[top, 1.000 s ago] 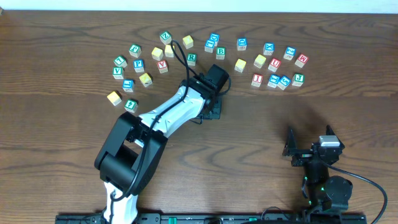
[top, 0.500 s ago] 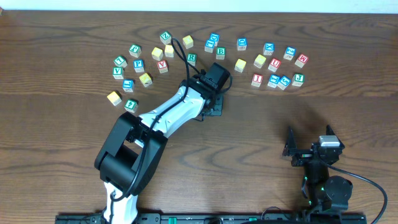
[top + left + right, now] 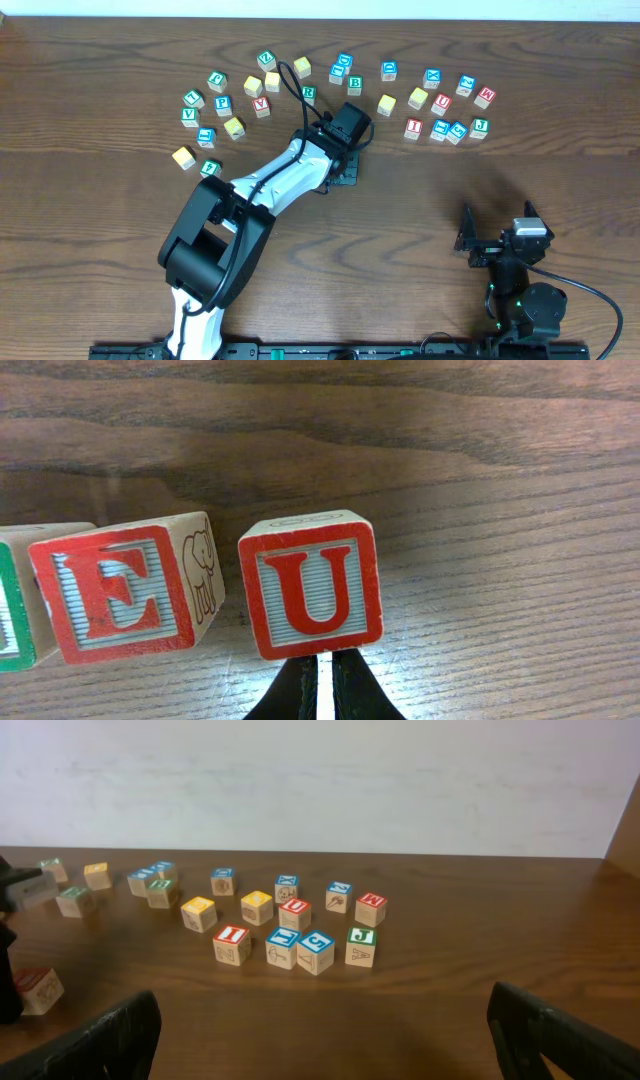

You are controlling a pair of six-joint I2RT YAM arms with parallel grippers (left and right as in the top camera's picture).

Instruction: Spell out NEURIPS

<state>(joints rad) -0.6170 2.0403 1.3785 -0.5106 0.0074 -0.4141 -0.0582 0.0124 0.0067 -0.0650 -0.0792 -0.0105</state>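
Note:
In the left wrist view a red U cube (image 3: 312,585) stands on the table, with a red E cube (image 3: 118,600) a little apart on its left. A green-faced cube (image 3: 12,622) is cut off at the left edge. My left gripper (image 3: 322,662) is shut just in front of the U cube with nothing between its fingers. In the overhead view the left gripper (image 3: 340,165) and arm hide these cubes. Loose cubes include a green R (image 3: 308,94), a blue P (image 3: 223,103), a red I (image 3: 413,128) and another red U (image 3: 441,102). My right gripper (image 3: 497,240) stands open and empty.
Letter cubes lie in an arc across the far half of the table, among them V (image 3: 190,117), B (image 3: 354,85) and J (image 3: 480,126). The right wrist view shows the right-hand cluster (image 3: 295,912) ahead of the right gripper (image 3: 330,1050), with bare wood between.
The left arm's elbow has shifted slightly. Its gripper stays shut in the same place, and no cube has moved.

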